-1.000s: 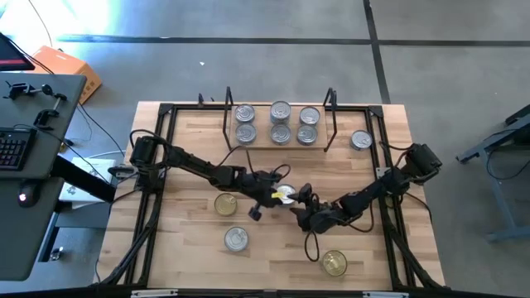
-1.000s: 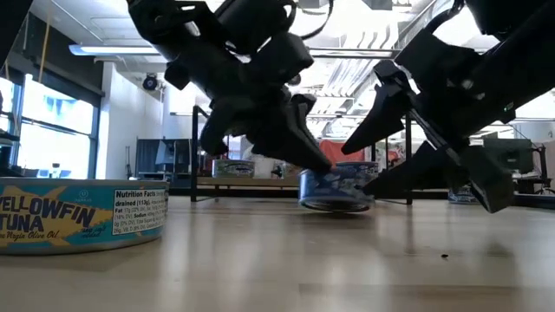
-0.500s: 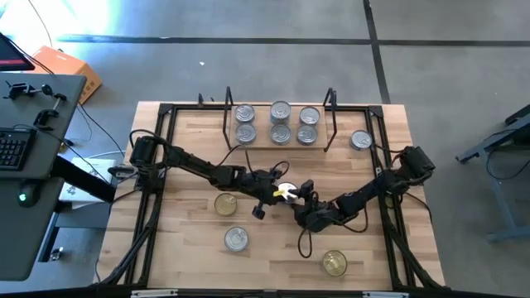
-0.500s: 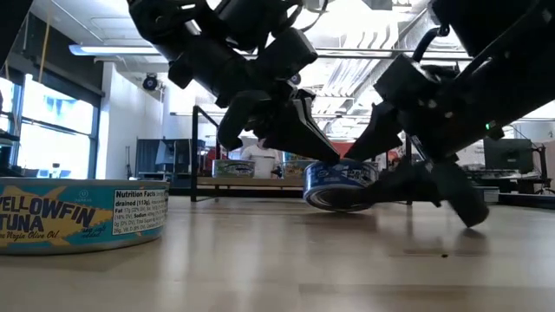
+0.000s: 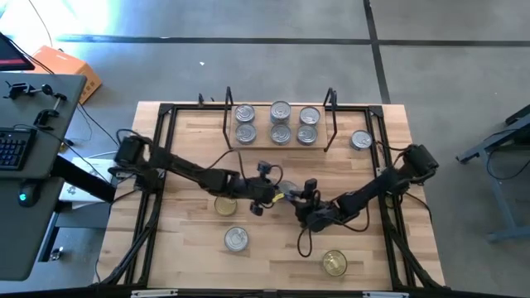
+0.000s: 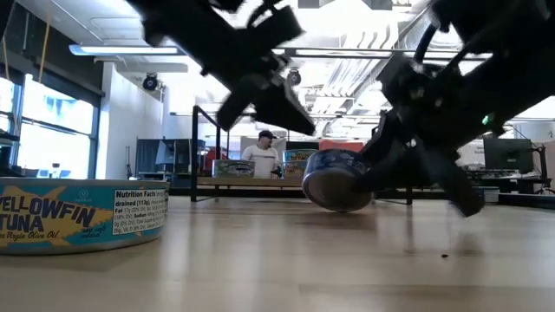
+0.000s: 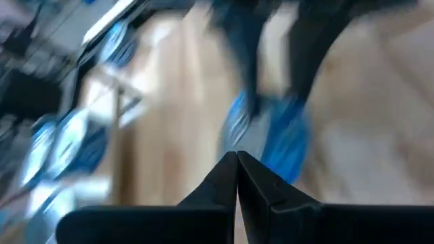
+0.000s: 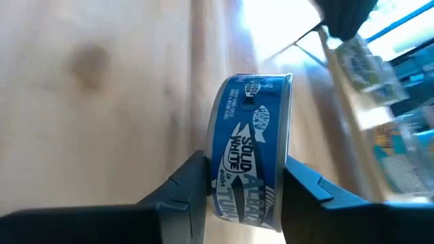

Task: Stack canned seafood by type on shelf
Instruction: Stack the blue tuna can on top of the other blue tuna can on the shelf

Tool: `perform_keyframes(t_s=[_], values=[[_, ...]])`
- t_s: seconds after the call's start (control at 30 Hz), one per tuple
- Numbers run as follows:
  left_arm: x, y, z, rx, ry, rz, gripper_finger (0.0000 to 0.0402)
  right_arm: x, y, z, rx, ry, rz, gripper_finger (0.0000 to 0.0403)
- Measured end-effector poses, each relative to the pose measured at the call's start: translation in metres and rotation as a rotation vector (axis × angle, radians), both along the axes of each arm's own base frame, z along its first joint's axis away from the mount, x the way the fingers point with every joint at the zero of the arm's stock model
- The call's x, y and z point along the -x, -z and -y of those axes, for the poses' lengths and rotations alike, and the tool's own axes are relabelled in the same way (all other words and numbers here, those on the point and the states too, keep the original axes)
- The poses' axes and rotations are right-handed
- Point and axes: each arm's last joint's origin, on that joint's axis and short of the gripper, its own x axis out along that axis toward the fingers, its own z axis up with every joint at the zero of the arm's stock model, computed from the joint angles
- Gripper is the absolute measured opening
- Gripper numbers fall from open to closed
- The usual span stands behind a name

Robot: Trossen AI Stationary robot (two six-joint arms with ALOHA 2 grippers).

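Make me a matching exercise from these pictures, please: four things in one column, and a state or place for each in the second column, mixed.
1. blue albacore can
2. left gripper
3. shelf
4. yellowfin tuna can

A. shut, empty
B. carries six silver-lidded cans
C. flat on the table
D. tilted, clamped by the right gripper

Pairs: 1-D, 2-A, 3-B, 4-C

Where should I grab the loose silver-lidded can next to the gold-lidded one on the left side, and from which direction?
Take the silver-lidded can across its round side wall, straight down from above: it lies flat, lid up, with bare table around it for the fingers. The right gripper holds the blue can.
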Motion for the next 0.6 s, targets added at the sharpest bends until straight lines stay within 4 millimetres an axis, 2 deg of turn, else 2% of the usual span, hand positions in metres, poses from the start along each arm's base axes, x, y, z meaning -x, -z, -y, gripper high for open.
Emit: perform_keyframes(t_s=[0.1, 0.17, 0.3, 0.4, 0.47, 0.6], values=[[0.018, -0.015, 0.002, -0.041, -0.111, -0.055, 0.0004, 0.000, -0.020, -0.006, -0.070, 0.025, 0.013, 0.0112], [0.029, -0.023, 0.002, -0.007, -0.189, -0.068, 0.0004, 0.000, -0.042, -0.007, -0.113, 0.085, 0.034, 0.0112], [0.045, -0.031, 0.004, 0.111, -0.311, -0.081, 0.0005, -0.004, -0.091, 0.009, -0.095, 0.243, 0.016, 0.0112], [0.047, -0.031, 0.011, 0.154, -0.333, -0.070, 0.0005, -0.010, -0.122, 0.035, -0.009, 0.354, -0.044, 0.0112], [0.048, -0.029, 0.016, 0.155, -0.325, -0.072, 0.0005, -0.015, -0.137, 0.059, 0.038, 0.417, -0.106, 0.0112], [0.050, -0.025, 0.024, 0.099, -0.334, -0.076, 0.0005, -0.022, -0.142, 0.121, 0.095, 0.481, -0.276, 0.0112]])
